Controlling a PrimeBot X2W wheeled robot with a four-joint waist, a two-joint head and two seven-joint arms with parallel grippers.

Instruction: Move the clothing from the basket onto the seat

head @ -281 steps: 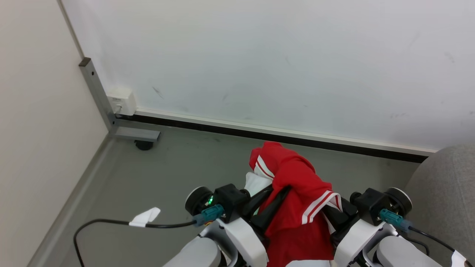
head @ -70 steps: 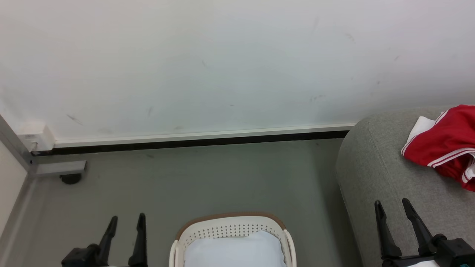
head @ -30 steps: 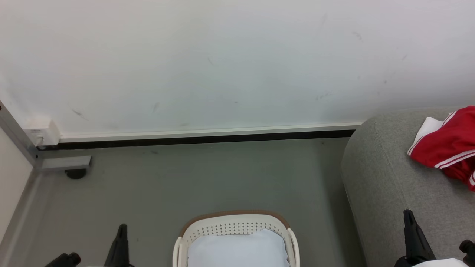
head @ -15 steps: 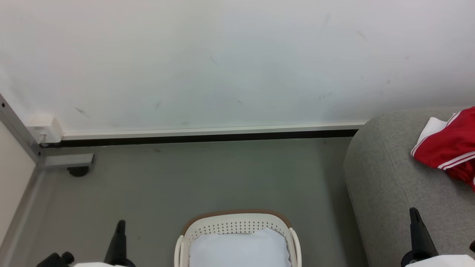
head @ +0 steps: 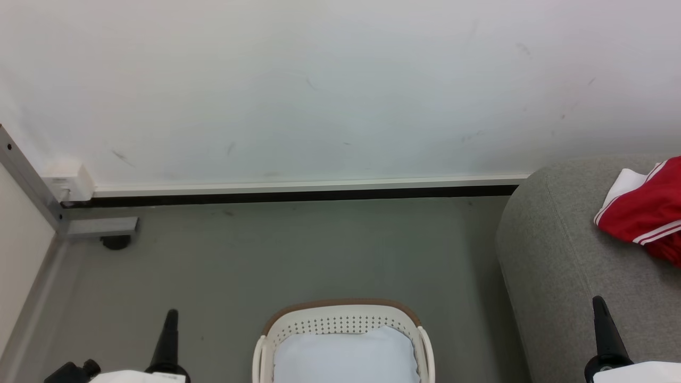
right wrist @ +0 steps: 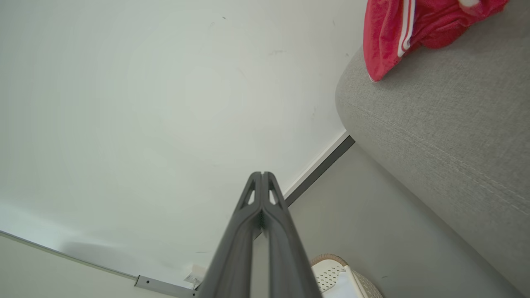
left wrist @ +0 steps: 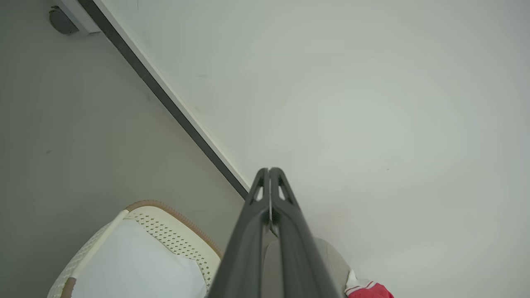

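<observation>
Grey floor [head: 298,250], white wall [head: 319,80]; L gripper [left wrist: 269,170] & R gripper [right wrist: 262,174] jaws pressed together, empty; clothing [head: 646,215] on seat [head: 558,255]

Head view: basket [head: 343,313] at 6 o'clock on the floor [head: 298,250], cloth [head: 346,356] inside it. Seat [head: 553,255] at 4 o'clock, right of the basket, not touching it. Clothing [head: 646,213] at 3 o'clock, on the seat, well apart from the basket. Wall [head: 319,90] at 12 o'clock, behind floor and seat. Wall box [head: 68,181] at 9 o'clock, at the wall's foot. Left gripper [head: 170,324] at 7 o'clock, left of the basket; right gripper [head: 601,319] at 5 o'clock, in front of the seat.
</observation>
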